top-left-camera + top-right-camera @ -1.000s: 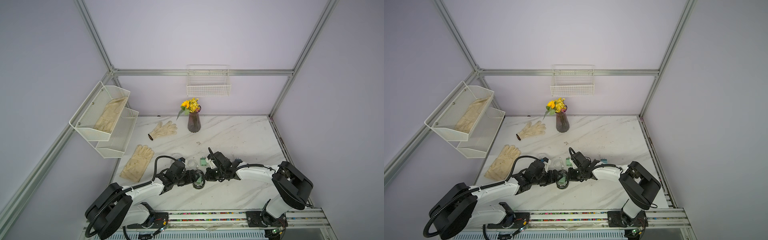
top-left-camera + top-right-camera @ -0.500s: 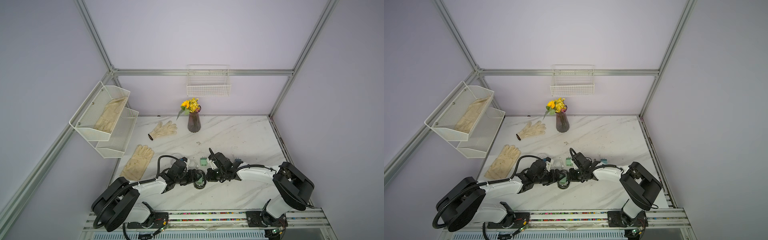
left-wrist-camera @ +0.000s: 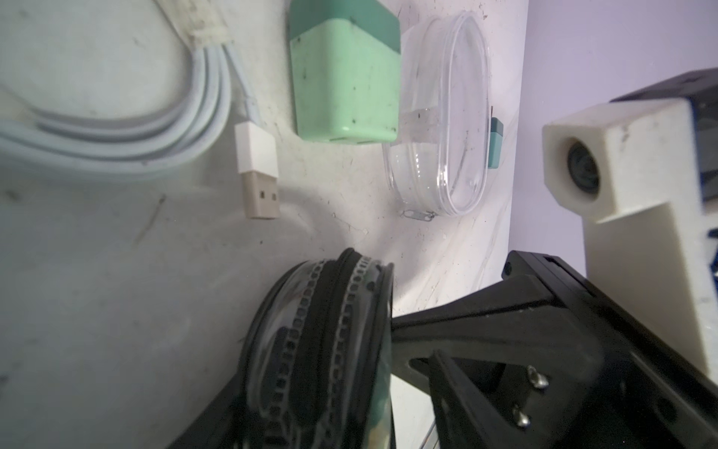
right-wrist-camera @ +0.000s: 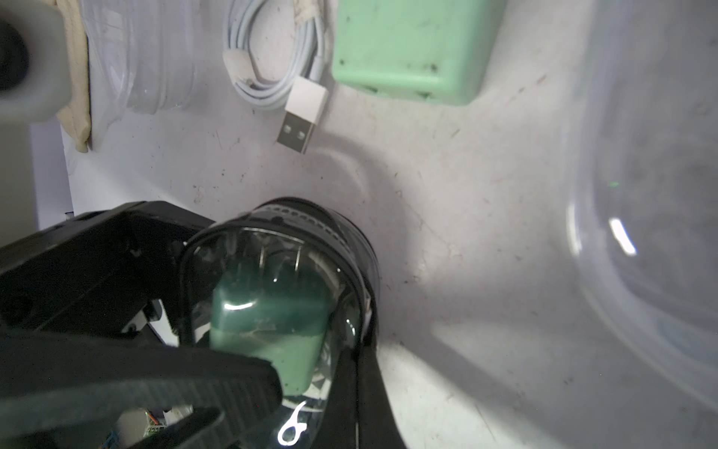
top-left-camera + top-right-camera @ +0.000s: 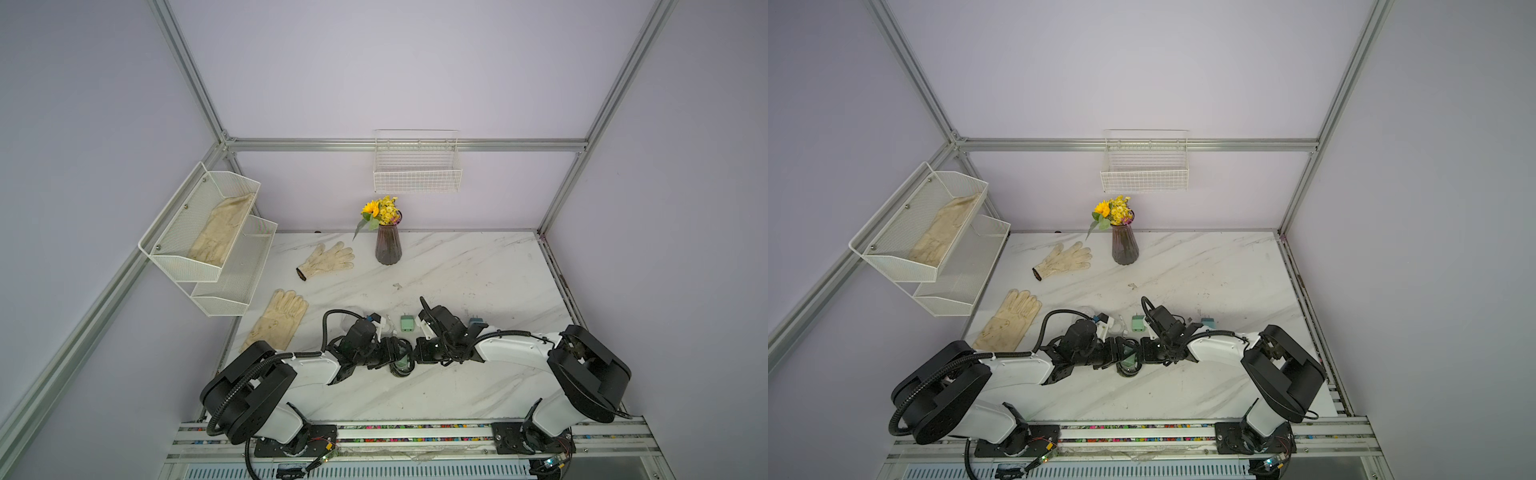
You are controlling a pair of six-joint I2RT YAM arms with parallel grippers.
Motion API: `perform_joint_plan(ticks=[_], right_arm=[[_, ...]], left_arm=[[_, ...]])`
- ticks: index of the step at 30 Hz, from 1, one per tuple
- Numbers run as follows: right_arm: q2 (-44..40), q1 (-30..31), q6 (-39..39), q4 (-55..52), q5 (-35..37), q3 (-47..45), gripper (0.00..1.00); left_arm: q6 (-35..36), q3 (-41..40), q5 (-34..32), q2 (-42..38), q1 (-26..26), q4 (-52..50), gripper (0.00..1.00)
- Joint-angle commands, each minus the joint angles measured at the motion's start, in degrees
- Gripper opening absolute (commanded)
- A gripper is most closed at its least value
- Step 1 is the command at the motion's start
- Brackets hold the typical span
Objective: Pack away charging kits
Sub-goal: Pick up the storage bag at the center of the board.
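Observation:
A black-rimmed clear case stands on edge on the marble table between both arms, with a mint-green charger inside. My left gripper spans the case's two faces; its ribbed finger lies across the clear face. My right gripper is shut on the case's rim. Behind them lie a loose mint-green charger, a coiled white cable, an oval clear case and a light blue charger.
Two cream gloves lie at the left of the table and a dark vase of yellow flowers stands at the back. A white two-tier rack on the left wall holds a third glove. A wire basket hangs on the back wall.
My left gripper's jaws have narrowed around the black-rimmed case and the left arm has shifted a little to the right. The right arm and the case have stayed in place.

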Motion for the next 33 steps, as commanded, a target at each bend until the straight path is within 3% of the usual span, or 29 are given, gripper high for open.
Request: perform_joint_plan(ticks=[1,6,21,25,33], right_arm=[[-0.52,-0.25,-0.66,-2.37,2.38,-0.41,0.00],[-1.13,-0.21,-0.84,-2.79,2.50,0.22,0.00],[-3.63,-0.21,-2.13,-6.14,3.51,4.13,0.00],[-7.94,-0.15,-3.55,-9.31,5.41,7.54,0.15],[-18.07,4.73,-0.80,-8.32,8.96,10.79,0.22]], left_arm=[[-1.56,-1.50,1.39,2.51,-0.86,-2.69,0.62],[-2.33,-1.94,1.40,3.47,-0.85,-2.08,0.56],[-3.29,-2.56,-0.22,1.31,-0.41,-1.49,0.23],[-5.08,-0.33,-1.84,-1.72,0.19,-2.42,0.23],[-13.83,13.17,-13.17,-6.81,-0.20,-14.89,0.24]])
